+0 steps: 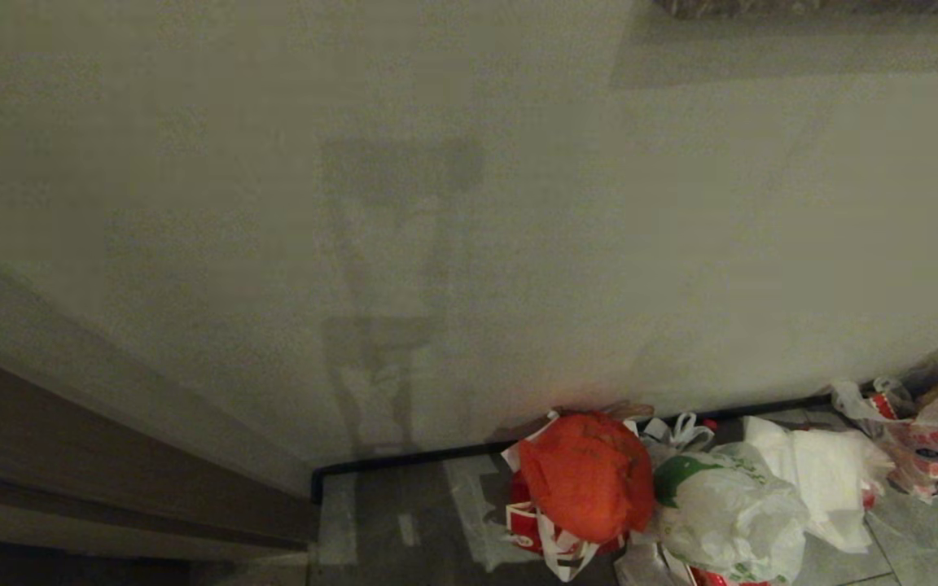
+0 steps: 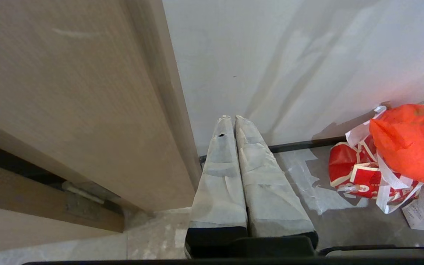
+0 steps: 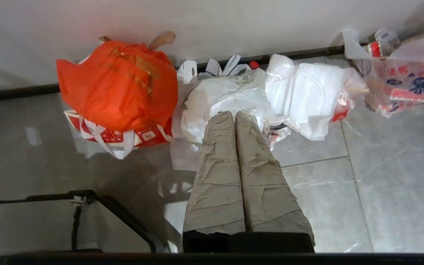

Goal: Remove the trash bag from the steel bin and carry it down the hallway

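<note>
The right gripper (image 3: 235, 115) has its jaws pressed together on nothing, poised above the floor (image 3: 363, 191) and aimed at the trash bag (image 3: 223, 99), which lies against the wall's baseboard (image 3: 13, 94) between the orange-red bag (image 3: 118, 82) and another white bag (image 3: 307, 88). The left gripper (image 2: 233, 118) is likewise closed and empty near the door frame (image 2: 87, 110). No steel bin shows. The carrying looks finished; nothing more seems needed beyond keeping both arms clear of the pile.
</note>
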